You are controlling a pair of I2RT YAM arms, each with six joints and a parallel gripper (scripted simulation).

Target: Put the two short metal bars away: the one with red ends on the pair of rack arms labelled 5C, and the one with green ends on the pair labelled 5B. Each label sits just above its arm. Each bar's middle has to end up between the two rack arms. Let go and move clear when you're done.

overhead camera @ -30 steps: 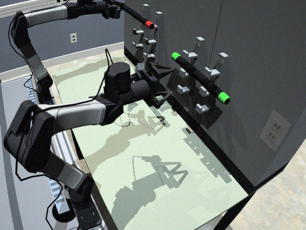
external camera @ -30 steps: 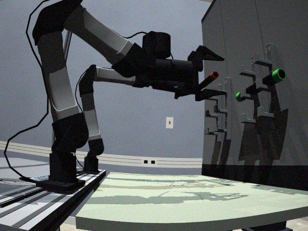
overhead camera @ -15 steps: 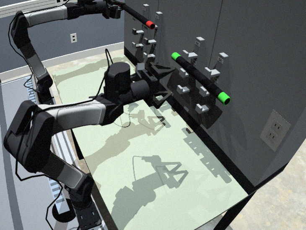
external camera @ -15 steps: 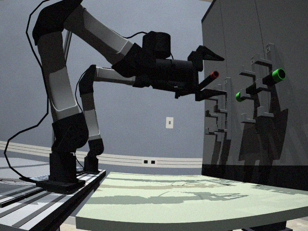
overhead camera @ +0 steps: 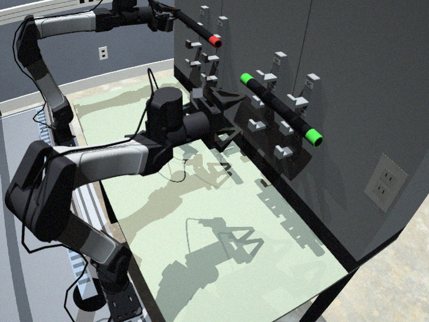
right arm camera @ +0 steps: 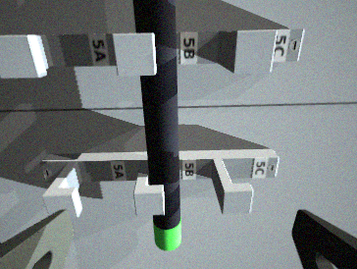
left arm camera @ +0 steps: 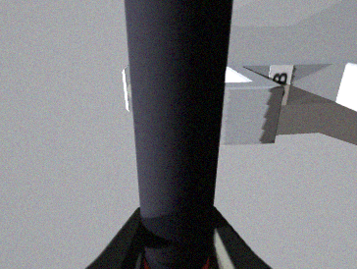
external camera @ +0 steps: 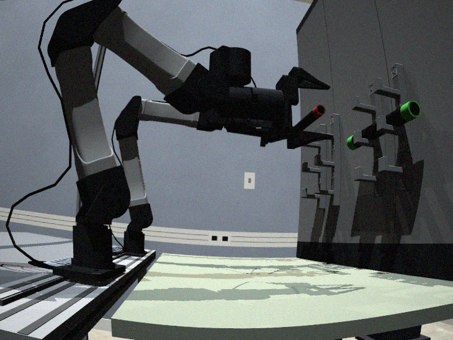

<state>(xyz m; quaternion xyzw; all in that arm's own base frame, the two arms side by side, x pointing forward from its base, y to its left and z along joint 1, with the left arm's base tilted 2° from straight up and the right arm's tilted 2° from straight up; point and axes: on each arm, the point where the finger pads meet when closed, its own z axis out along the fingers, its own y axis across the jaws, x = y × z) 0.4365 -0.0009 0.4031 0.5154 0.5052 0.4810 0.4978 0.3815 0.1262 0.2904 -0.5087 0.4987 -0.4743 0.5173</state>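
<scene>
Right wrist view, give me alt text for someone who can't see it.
A black metal bar with a green end lies across pale rack arms beside labels reading 5B; the right arm's open jaws flank its green end without touching.

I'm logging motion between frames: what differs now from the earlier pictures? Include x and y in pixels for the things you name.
The red-ended bar [overhead camera: 195,24] [external camera: 307,120] [left arm camera: 178,123], in the left gripper [overhead camera: 174,10] [left arm camera: 176,218], moved slightly down and right in the top view. Nothing was visibly grasped or released. The open right gripper [overhead camera: 242,113] [external camera: 331,112] [right arm camera: 181,220] and racked green-ended bar [overhead camera: 280,105] [external camera: 394,118] [right arm camera: 162,123] stayed put.
</scene>
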